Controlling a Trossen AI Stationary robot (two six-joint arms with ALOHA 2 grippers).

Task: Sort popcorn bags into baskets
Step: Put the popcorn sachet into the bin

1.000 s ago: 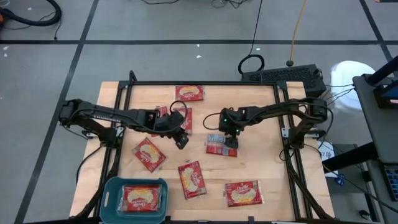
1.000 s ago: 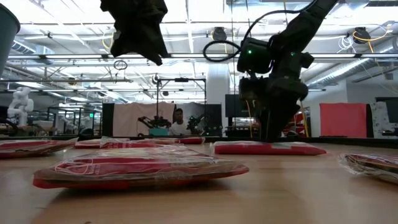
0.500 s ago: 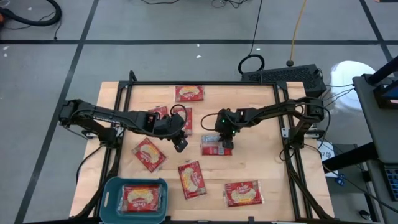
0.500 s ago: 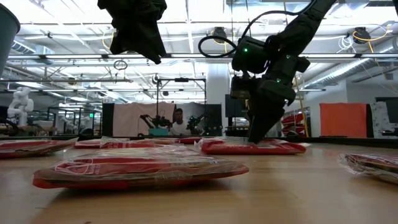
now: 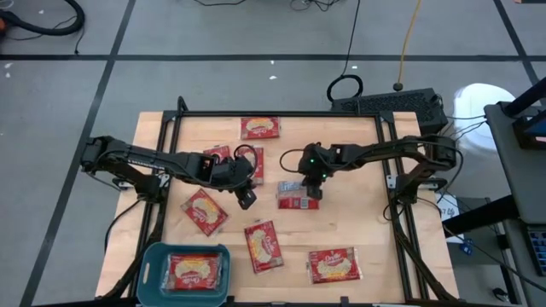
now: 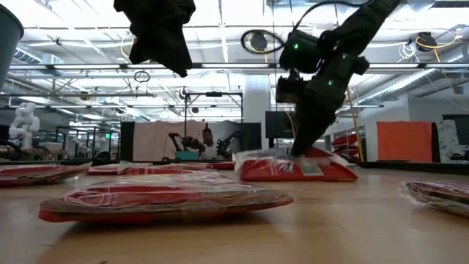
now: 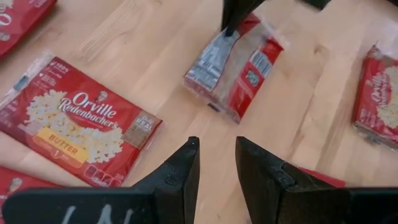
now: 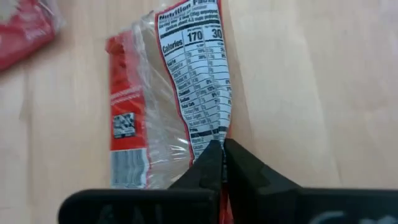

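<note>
Several red popcorn bags lie flat on the wooden table (image 5: 358, 222). One more lies inside the teal basket (image 5: 153, 271) at the near left corner. My right gripper (image 5: 309, 195) stands at the table's middle, shut on a popcorn bag (image 5: 293, 195) that shows its blue-white back. My left gripper (image 5: 246, 197) hovers to the left of that bag, open, with nothing between its fingers (image 7: 186, 168). Another popcorn bag (image 5: 249, 164) lies partly under the left arm. My right gripper pinches the bag's clear wrapper beside the nutrition panel (image 8: 210, 135) between its two fingers. The fingers slant down from the table's far right. That side of the bag (image 6: 311, 158) is raised, and its other side (image 6: 253, 174) rests on the table.
Loose bags lie at the far middle (image 5: 259, 128), left of centre (image 5: 203, 211), near centre (image 5: 264, 246) and near right (image 5: 333, 265). A black frame (image 5: 273, 114) rims the table. Bare wood lies to the right of the held bag.
My right gripper has shut on the bag at the table's middle. The bag's gripped side has come up off the table while its other side stays down.
</note>
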